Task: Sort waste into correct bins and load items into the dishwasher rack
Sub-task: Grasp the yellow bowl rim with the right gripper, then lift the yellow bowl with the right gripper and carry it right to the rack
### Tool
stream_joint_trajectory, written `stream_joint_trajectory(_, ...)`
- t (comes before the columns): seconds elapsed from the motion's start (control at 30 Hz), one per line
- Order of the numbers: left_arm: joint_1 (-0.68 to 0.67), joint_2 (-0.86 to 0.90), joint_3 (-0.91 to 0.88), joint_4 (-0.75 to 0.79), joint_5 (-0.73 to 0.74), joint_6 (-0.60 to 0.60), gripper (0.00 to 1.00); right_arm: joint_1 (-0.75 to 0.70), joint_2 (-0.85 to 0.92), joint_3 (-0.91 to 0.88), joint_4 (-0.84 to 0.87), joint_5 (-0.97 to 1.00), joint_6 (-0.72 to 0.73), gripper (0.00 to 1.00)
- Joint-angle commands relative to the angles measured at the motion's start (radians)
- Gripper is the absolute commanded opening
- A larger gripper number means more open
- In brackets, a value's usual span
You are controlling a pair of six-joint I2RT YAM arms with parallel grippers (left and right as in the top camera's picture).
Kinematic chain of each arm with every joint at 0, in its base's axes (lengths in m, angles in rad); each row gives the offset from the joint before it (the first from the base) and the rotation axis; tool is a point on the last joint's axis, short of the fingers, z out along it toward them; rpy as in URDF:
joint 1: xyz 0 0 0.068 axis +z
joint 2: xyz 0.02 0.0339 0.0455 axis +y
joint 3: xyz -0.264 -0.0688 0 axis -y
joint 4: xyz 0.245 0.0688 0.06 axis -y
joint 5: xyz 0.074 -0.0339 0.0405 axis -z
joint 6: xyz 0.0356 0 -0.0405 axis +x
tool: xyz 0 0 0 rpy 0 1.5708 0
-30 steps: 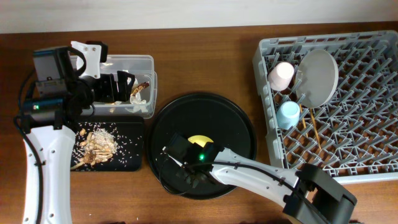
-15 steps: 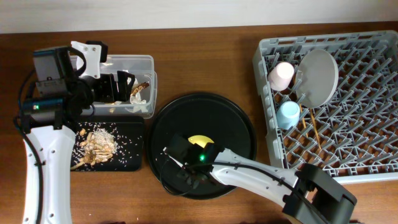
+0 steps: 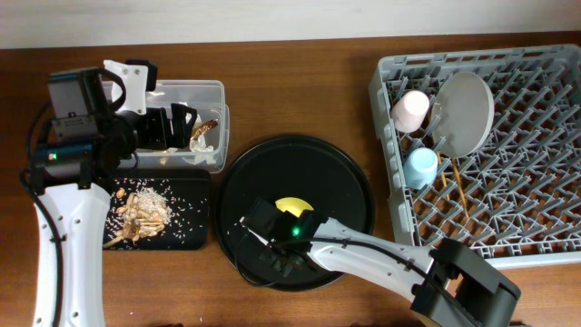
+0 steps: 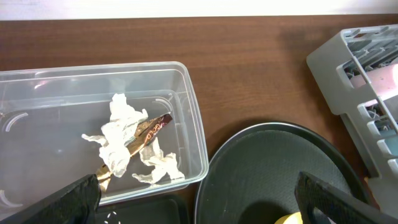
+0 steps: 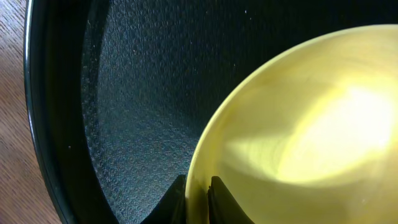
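Where visible, seemingly wooden brown table (image 3: 309, 91).

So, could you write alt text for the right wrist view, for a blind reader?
The right gripper pinches the rim of a yellow bowl, one finger on each side. The bowl sits in a round black tray; a strip of wooden table shows at left.

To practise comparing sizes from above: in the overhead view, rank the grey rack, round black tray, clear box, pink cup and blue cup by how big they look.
1. grey rack
2. round black tray
3. clear box
4. pink cup and blue cup: they look about alike, so unranked.
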Motion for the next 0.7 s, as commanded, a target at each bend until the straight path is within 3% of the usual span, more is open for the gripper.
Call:
stream_joint_trajectory(0.0,0.005,-0.006,0.014,0.002,0.000,0.012,0.99,-0.004,0.010,-0.007,0.017,-0.002,0.008,0.15)
stream_joint_trajectory(0.37,0.005,-0.006,0.014,0.002,0.000,0.012,0.99,-0.005,0.004,0.000,0.012,-0.003,0.008,0.04)
stream_joint_trajectory(0.67,0.005,-0.006,0.014,0.002,0.000,0.012,0.99,-0.006,-0.194,0.126,-0.234,-0.013,0.021,0.04)
